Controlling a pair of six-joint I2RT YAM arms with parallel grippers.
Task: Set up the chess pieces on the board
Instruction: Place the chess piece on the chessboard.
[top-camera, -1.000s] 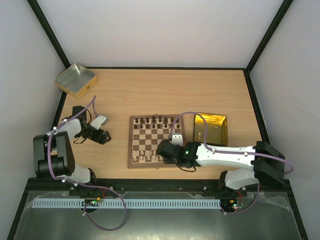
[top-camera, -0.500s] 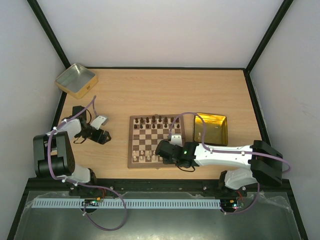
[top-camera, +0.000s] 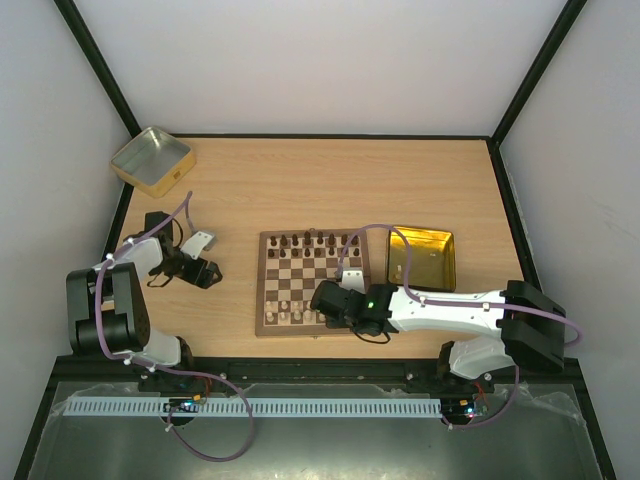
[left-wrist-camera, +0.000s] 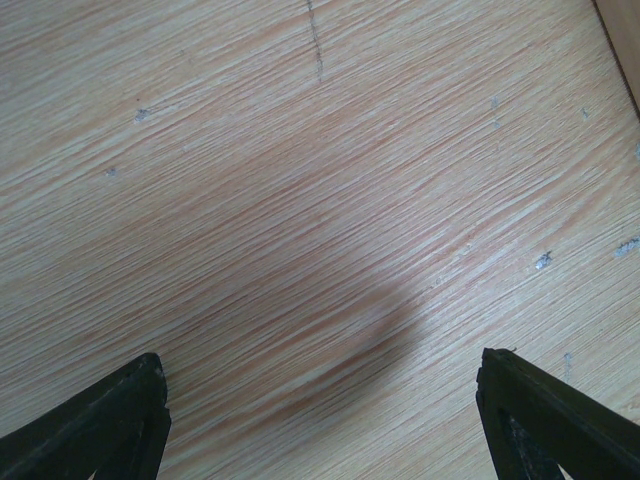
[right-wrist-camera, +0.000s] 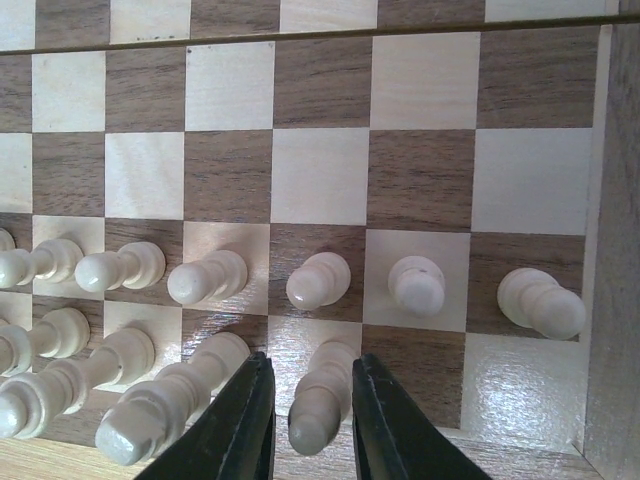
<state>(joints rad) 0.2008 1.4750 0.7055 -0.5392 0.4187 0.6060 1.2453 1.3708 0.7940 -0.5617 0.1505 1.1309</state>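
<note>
Checks of light and dark brown cover the square wooden chessboard (top-camera: 312, 281), which lies on the pale wooden table (top-camera: 300, 180) in front of the 2 arms. Tiny cream-white wooden chessmen (top-camera: 290, 316) stand in the board's 2 nearest rows. The right wrist view shows 6 of them whole in the second row from the near border, with a sliver of 1 more at the picture's edge. It shows 4 in the first row, and any further left are out of that view. Dark brown chessmen (top-camera: 310, 241) line the board's far side, too small to count with certainty.

The right gripper (right-wrist-camera: 311, 372) reaches over the board's near border. Its 2 black fingers (right-wrist-camera: 243, 425) are parted narrowly to either side of 1 tall cream piece (right-wrist-camera: 320, 395). That piece stands on a first-row square, the third from the board's right border. A thin dark gap shows between it and one finger, so it is not clamped; whether the other finger touches cannot be told.

The left gripper (left-wrist-camera: 320, 358) hangs left of the board, apart from it, jaws spread wide over bare wood.

1 shiny gold metal tin (top-camera: 421, 258) sits just beside the board's right border. A second gold tin (top-camera: 150, 160) lies well apart, beyond the board's far left corner.
</note>
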